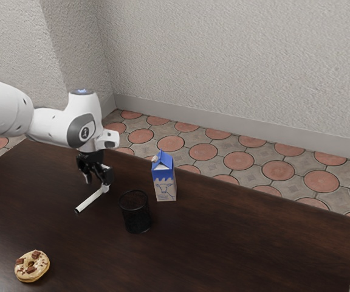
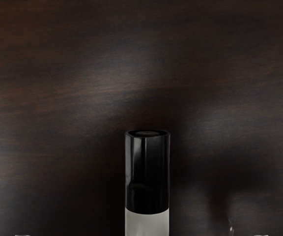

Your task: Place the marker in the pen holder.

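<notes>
Black two-finger gripper [image 1: 97, 182]: released, fingers standing apart, positioned low above the dark brown wooden table [image 1: 223, 243] at the end of the white jointed arm [image 1: 56, 125]. The white cylindrical marker with a black cap [image 1: 92, 199] is located directly at the gripper: in the exterior view its white end is just beneath the fingertip on that view's right, and its capped end points away from the gripper, toward the camera and the exterior view's left. In the wrist view the marker is centred between the two spread fingertips, cap outward. Whether the marker touches either finger cannot be determined. The black round mesh pen holder [image 1: 136, 213] stands upright on the table, near the gripper, on its exterior-view right and closer to the camera; the marker is outside it. The blue and white gable-top milk carton [image 1: 164, 177] stands upright farther along the exterior view's right of the gripper, beyond the pen holder. The round doughnut with pale icing and brown chunks [image 1: 32, 266] lies flat, well apart from the gripper, on the camera side and toward the exterior view's left.
</notes>
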Motion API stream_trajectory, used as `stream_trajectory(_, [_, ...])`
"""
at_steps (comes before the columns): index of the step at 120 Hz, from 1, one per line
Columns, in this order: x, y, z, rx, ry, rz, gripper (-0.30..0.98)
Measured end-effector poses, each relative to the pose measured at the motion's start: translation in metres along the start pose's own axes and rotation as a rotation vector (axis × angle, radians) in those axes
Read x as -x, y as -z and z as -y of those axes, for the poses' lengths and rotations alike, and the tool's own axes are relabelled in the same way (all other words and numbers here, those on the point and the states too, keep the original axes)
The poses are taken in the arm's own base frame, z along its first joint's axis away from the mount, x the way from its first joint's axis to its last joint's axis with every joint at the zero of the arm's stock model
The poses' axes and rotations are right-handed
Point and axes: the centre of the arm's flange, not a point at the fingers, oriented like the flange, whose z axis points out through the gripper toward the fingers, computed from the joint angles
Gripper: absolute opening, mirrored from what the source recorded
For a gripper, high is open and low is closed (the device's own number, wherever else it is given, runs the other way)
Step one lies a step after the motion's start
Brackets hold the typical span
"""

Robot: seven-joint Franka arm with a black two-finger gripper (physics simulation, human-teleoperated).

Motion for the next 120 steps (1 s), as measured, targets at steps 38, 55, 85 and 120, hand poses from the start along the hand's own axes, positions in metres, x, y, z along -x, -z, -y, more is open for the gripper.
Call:
stream_trajectory(38, [-0.004, -0.01, 0.001, 0.013, -0.01, -0.03, 0.22])
stream_trajectory(55, [-0.004, -0.015, 0.001, 0.017, -0.014, -0.027, 0.12])
stream_trajectory(85, [-0.005, -0.016, 0.001, 0.022, -0.017, -0.031, 0.04])
stream_trajectory(120, [-0.001, -0.018, 0.01, 0.032, 0.007, -0.035, 0.01])
